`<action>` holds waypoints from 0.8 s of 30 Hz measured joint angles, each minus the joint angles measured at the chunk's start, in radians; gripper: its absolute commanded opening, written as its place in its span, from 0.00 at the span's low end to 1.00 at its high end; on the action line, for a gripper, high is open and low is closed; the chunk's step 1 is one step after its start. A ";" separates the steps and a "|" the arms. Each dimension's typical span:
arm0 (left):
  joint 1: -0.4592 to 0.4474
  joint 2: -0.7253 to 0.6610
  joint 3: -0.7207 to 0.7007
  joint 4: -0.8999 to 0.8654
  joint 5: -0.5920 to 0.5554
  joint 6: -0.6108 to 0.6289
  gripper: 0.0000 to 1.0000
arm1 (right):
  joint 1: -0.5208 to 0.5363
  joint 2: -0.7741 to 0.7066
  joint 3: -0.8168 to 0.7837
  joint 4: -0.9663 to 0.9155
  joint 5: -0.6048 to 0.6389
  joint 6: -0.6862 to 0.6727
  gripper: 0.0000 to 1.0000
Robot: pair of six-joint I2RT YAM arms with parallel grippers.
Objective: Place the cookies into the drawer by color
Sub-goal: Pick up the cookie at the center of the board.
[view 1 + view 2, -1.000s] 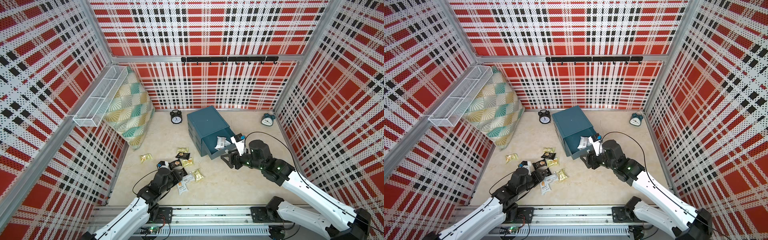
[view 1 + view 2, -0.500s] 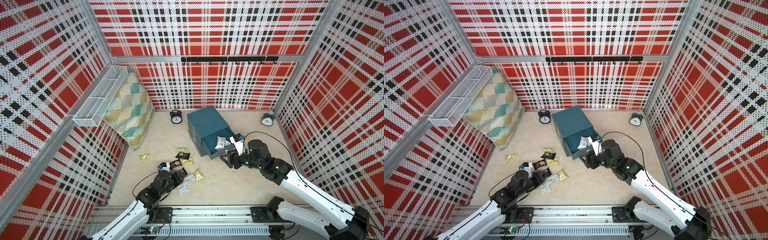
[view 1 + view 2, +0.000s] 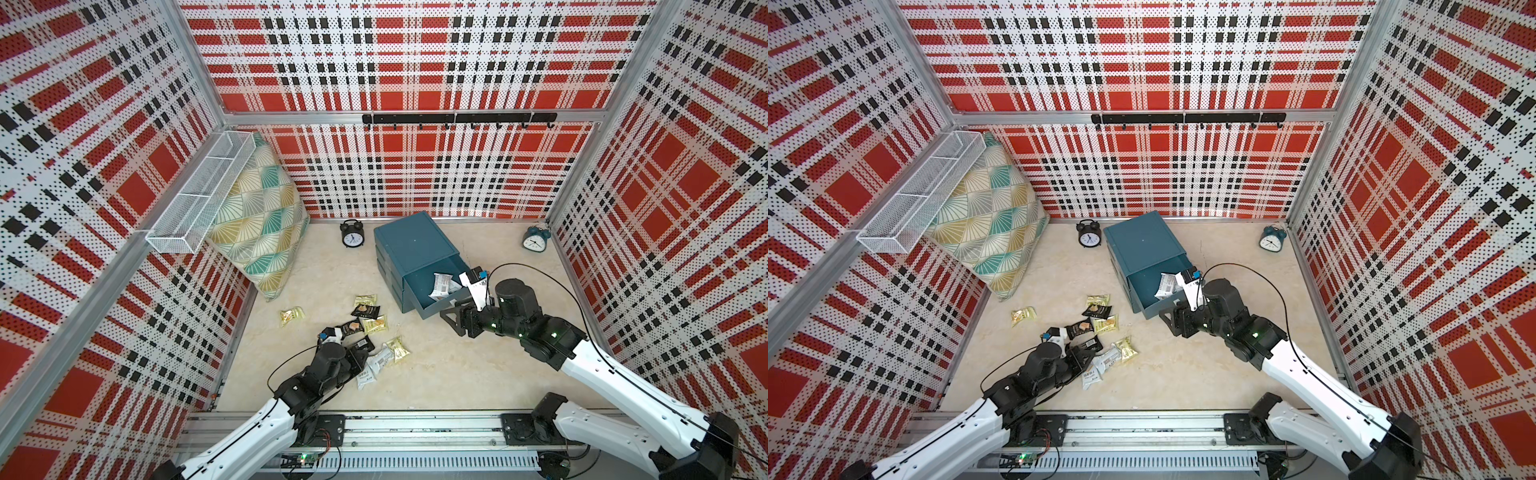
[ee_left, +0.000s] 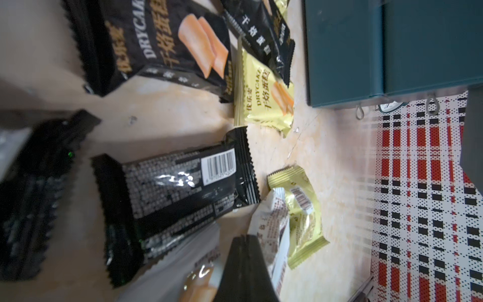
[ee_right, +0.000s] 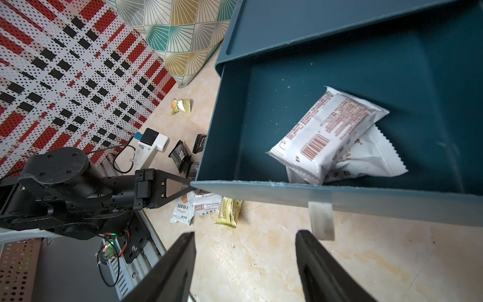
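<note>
Plaid-walled beige tabletop (image 3: 457, 374) is holding about ten foil cookie packets (image 3: 376, 324); two white ones (image 5: 326, 133) are lying in the open teal plastic drawer (image 5: 248, 117), left gripper (image 4: 243, 243) seemingly pinching a third white packet (image 4: 183, 258), right gripper (image 5: 245, 235) hovering spread.

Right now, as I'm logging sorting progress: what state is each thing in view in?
top drawer, pulled open, two white packets inside.
lower drawers, shut.
loose packets, black, gold and white, lying on the tabletop.
left gripper, jaws shut, down among the loose packets.
right gripper, jaws open, empty, near the top drawer's tab.
black clock, upright.
blue clock, upright.
pillow, leaning, not flat.
</note>
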 measured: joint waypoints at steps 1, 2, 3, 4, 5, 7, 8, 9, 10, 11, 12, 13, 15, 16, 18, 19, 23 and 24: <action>0.000 -0.006 0.000 0.000 0.000 0.000 0.00 | 0.000 0.000 0.000 0.000 0.000 0.000 0.68; 0.000 -0.011 0.000 0.000 0.000 0.000 0.00 | 0.000 0.000 0.000 0.000 0.000 0.000 0.68; 0.000 -0.016 0.000 0.000 0.002 0.000 0.00 | 0.000 0.000 0.000 0.000 0.000 0.000 0.68; 0.000 -0.021 0.000 0.000 0.003 0.000 0.00 | 0.000 0.000 0.000 0.000 0.000 0.000 0.68; 0.000 -0.024 0.000 0.000 0.005 0.000 0.00 | 0.000 0.000 0.000 0.000 0.000 0.000 0.68; 0.000 -0.034 0.002 0.000 0.014 0.000 0.00 | 0.000 0.000 0.000 0.000 -0.001 0.000 0.68; 0.000 -0.037 0.004 0.000 0.019 -0.001 0.00 | 0.000 0.000 0.000 0.000 -0.001 0.000 0.68; 0.000 -0.042 0.008 0.000 0.023 0.000 0.00 | 0.000 0.000 0.000 0.000 -0.002 0.000 0.68; 0.000 -0.046 0.017 -0.001 0.031 0.000 0.00 | 0.000 0.000 0.000 -0.001 -0.003 0.000 0.68; 0.000 -0.049 0.028 -0.001 0.038 0.000 0.00 | 0.000 0.000 0.000 -0.001 -0.003 0.000 0.68; 0.000 -0.052 0.043 -0.001 0.044 0.000 0.00 | 0.000 0.000 0.000 -0.001 -0.003 0.000 0.68; 0.000 -0.055 0.060 -0.001 0.048 0.000 0.00 | 0.000 0.000 0.000 -0.001 -0.003 0.000 0.68; 0.000 -0.060 0.104 0.001 0.053 0.002 0.00 | 0.000 0.000 0.000 -0.001 -0.003 0.000 0.68; 0.000 -0.060 0.123 0.001 0.054 0.003 0.00 | 0.000 0.000 0.000 -0.001 -0.003 0.000 0.69; 0.000 -0.058 0.169 0.003 0.059 0.006 0.00 | 0.000 0.000 0.000 -0.002 -0.003 0.000 0.74; 0.001 -0.055 0.187 0.003 0.062 0.008 0.00 | 0.000 0.000 0.001 -0.003 -0.003 -0.001 0.80; 0.011 -0.024 0.275 0.002 0.071 0.028 0.00 | 0.000 -0.003 0.005 -0.010 -0.002 -0.001 1.00; 0.015 -0.014 0.301 0.000 0.072 0.034 0.00 | 0.000 -0.006 0.005 -0.011 -0.001 0.000 1.00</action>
